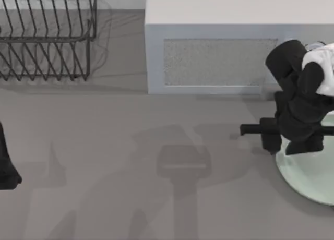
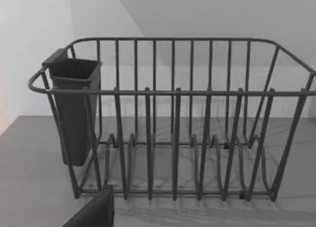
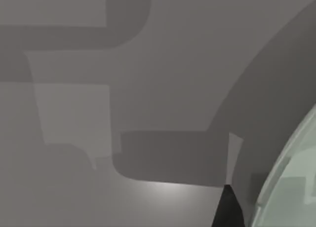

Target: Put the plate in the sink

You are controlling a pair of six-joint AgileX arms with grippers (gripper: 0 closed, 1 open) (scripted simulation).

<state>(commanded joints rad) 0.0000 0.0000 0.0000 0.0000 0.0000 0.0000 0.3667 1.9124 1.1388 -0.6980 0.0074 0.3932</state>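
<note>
So, the plate (image 1: pixel 308 180) was seen lying flat on the worktop (image 1: pixel 130 162) at the lower right of the top view, pale mint, partly cut off by the frame edge and partly covered by the right arm. The right hand (image 1: pixel 271 141) was parked just over the plate's upper-left rim, with a dark bar sticking out toward the middle of the frame. Whether its fingers were apart or together couldn't be told; in the right wrist view one dark fingertip (image 3: pixel 227 209) was spotted right beside the plate's curved edge (image 3: pixel 286 182), and nothing looked clamped yet.

The left arm (image 1: pixel 8 162) was left idle at the left edge of the top view, its wrist camera aimed at a wire dish rack (image 2: pixel 173 118) with a dark cutlery cup (image 2: pixel 74 108) hung on it. The left hand's state couldn't be told either.

What could go wrong: a thin, smooth plate lying flat is awkward to pinch, so the rim could be nudged instead of caught and the plate slid away. The white microwave (image 1: pixel 219 42) at the top of the frame also sat close, so a lifted plate might be knocked against it. No sink rim could be made out.
</note>
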